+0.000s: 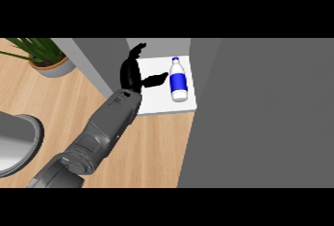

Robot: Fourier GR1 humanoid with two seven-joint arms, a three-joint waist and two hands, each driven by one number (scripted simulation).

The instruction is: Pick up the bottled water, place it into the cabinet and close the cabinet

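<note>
The bottled water (179,81), white with a blue label, lies on its side on the white cabinet shelf (163,105), cap pointing to the far side. My left hand (130,73) is over the shelf just left of the bottle, open, with its fingers stretched toward the back of the cabinet. Its thumb (155,80) points at the bottle, with a small gap between them. The hand holds nothing. The grey forearm (108,128) runs up from the lower left. My right hand does not show.
A broad grey cabinet panel (261,114) fills the right side, next to the shelf. A grey cabinet wall (98,62) stands left of the hand. A potted plant (47,59) sits far left, and a round grey vessel (16,141) is at the left edge on the wooden counter (157,145).
</note>
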